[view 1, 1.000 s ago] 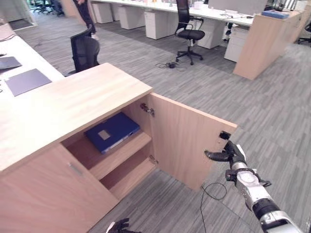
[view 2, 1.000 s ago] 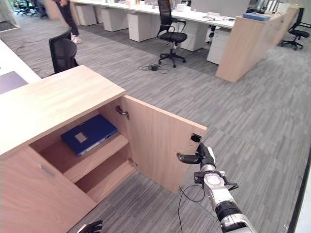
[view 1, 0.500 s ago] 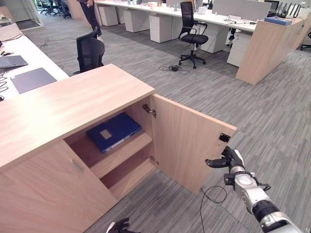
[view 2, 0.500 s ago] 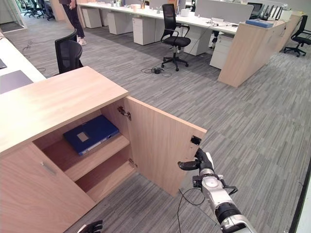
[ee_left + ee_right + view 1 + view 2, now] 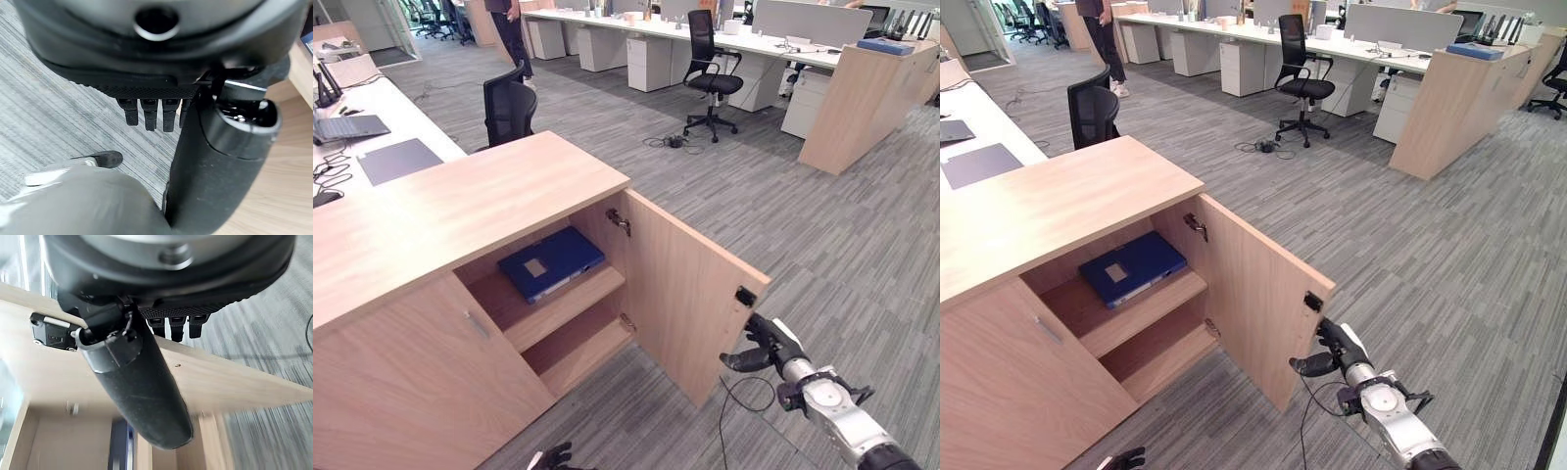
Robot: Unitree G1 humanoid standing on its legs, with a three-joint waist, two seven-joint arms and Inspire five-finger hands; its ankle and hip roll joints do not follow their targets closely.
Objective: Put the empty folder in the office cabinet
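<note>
Blue flat folder (image 5: 551,262) on wooden cabinet (image 5: 460,206) shelf; right hand (image 5: 762,345) relaxed by door (image 5: 690,294).

A blue folder (image 5: 551,263) lies flat on the upper shelf of the wooden office cabinet (image 5: 460,206), whose door (image 5: 690,299) stands open. The right hand (image 5: 759,345) sits by the door's outer edge, fingers nearly fully open.

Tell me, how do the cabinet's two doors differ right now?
The right door stands swung wide open, showing two shelves with a blue folder lying flat on the upper one; the left door is shut. The robot's right hand is at the right door's outer edge; nothing touches the left door. Both are the same light wood.
</note>
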